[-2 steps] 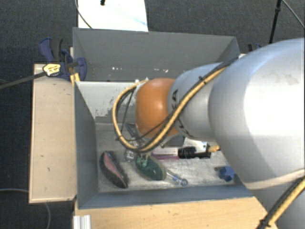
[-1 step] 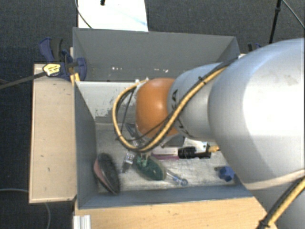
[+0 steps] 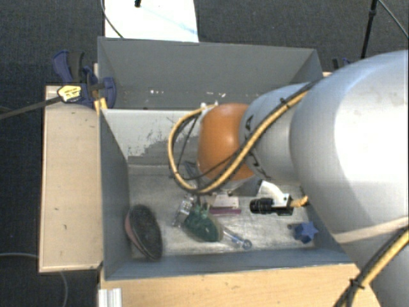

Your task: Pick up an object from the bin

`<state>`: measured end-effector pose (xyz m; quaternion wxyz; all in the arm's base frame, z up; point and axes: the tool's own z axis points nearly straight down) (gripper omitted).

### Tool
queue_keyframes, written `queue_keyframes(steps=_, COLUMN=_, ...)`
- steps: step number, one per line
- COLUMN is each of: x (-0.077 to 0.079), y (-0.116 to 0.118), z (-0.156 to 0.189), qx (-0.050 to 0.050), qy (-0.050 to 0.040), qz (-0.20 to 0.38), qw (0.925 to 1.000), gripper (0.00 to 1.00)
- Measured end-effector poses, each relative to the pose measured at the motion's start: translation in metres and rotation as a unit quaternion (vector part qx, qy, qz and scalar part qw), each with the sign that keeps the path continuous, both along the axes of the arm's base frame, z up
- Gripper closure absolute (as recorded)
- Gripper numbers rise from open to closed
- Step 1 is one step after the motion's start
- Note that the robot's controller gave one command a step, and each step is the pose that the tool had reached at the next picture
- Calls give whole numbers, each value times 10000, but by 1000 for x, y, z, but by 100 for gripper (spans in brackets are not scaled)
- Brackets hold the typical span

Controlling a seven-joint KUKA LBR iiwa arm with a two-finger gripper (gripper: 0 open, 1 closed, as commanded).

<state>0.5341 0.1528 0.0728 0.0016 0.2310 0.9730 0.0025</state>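
My gripper point(image 3: 190, 208) right by dark green toy point(image 3: 203, 226); open/closed: can't tell. Toy prob. light, stiff; pinch across narrow mid.

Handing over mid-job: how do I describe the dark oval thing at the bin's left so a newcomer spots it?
Find the grey metal bin, then its floor's left end, away from the arm. The dark oval object lies there, by the left wall. Unlike the dark green object mid-floor, it is blackish, reddish along one edge, and lies alone.
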Motion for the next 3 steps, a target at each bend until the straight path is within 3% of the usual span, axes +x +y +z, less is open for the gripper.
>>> queue_keyframes(steps=1, x=-41, y=-17, z=23, qx=-17, qy=32, qz=-516, qw=9987, gripper=0)
queue_keyframes(steps=2, x=-40, y=-17, z=23, qx=-15, qy=22, qz=-536, qw=9986, gripper=100)
queue_keyframes(steps=3, x=-35, y=-17, z=155, qx=-9, qy=-16, qz=-421, qw=9991, gripper=100)
